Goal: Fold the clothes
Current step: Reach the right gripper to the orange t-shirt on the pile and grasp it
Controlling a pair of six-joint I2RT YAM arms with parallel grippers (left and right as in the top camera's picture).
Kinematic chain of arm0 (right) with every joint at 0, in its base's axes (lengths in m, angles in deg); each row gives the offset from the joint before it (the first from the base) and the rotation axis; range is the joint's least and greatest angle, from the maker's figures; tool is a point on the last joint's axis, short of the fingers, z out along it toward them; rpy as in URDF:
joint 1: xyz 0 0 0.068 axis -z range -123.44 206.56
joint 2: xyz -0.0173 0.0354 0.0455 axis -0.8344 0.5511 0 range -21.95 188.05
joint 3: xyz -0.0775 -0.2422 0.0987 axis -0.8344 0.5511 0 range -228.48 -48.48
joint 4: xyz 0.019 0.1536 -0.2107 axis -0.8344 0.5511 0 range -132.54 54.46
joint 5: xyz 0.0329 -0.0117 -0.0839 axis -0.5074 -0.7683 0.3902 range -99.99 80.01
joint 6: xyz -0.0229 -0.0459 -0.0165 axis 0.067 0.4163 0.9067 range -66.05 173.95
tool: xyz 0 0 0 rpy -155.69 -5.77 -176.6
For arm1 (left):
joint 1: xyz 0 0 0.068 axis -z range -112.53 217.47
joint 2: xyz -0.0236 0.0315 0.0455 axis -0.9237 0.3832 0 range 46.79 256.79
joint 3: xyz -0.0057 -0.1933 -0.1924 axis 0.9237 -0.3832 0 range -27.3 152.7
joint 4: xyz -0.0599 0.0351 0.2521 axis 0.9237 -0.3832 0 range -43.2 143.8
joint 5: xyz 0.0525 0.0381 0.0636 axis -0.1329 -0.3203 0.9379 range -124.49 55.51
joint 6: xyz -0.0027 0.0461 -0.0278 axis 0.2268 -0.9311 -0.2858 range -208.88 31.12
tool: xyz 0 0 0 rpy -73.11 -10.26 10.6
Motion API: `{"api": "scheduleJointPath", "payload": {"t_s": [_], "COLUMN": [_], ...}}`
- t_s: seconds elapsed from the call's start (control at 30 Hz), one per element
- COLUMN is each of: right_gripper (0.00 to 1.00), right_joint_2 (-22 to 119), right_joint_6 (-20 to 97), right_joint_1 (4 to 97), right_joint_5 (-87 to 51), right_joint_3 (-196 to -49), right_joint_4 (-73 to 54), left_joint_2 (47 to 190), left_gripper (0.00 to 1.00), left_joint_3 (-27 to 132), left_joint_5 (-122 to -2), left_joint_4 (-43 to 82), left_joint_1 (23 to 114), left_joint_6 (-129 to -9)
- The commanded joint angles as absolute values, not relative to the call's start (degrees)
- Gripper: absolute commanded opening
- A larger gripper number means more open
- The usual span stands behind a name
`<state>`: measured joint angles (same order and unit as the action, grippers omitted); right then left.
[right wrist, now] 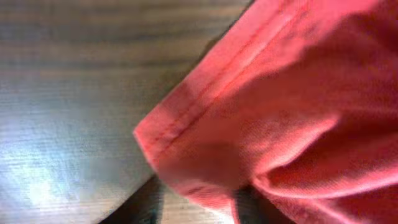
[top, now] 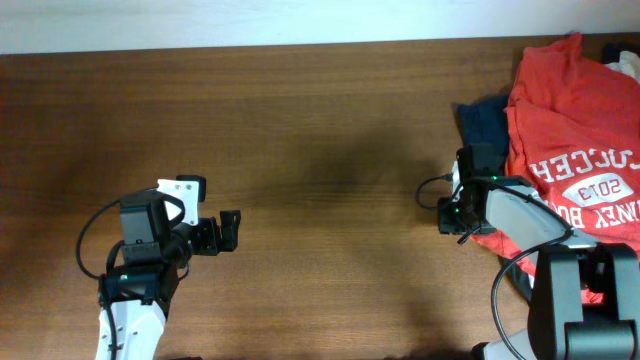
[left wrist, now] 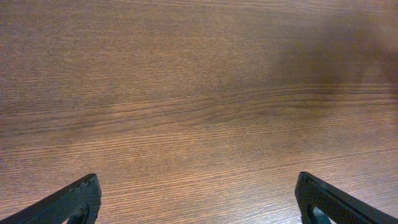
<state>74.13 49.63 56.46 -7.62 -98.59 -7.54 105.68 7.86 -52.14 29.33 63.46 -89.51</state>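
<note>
— So, which step is in hand?

— The very start, by my reading. The orange-red T-shirt lies crumpled at the far right end of the bench, its white lettering partly showing. It sits on a dark navy garment, with a white garment at the corner. Nothing is spread flat yet.

— And the arms?

— The right end effector is at the shirt's left edge. Its wrist camera shows the stitched hem right over the fingers, but I cannot tell whether they have closed on the cloth. The left end effector hangs well apart from the shirt, over bare wood, with its jaws spread wide and nothing between them.

— What does the next move call for?

— A sure hold on that hem. Then the shirt needs dragging toward the middle of the bench without pulling the navy piece along. The left arm will likely have to take another edge to spread it.

— Any containers?

— None that I can see, so there is nothing to report in them.
</note>
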Motion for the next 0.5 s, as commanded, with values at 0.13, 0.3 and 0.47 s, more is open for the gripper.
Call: {"api": "scheduleJointPath", "payload": {"t_s": [0.13,0.3,0.47], "right_gripper": [0.04,0.04,0.04], "right_joint_2": [73.93,65.43,63.2], "right_joint_6": [47.66,46.42,49.24], "right_joint_1": [56.26,56.18,53.42], "right_joint_5": [-6.27,-6.36,-17.85], "right_joint_3": [-100.16,-118.68,-135.09], "right_joint_4": [-8.69,4.9,20.11], "left_joint_2": [105.88,105.88,105.88], "left_gripper": [0.99,0.99,0.99], "left_joint_3": [8.91,8.91,8.91], "left_joint_5": [-53.21,-53.21,-53.21], "left_joint_4": [29.3,29.3,29.57], "left_joint_1": [63.18,63.18,63.18], "left_joint_6": [-90.14,-90.14,-90.16]}}
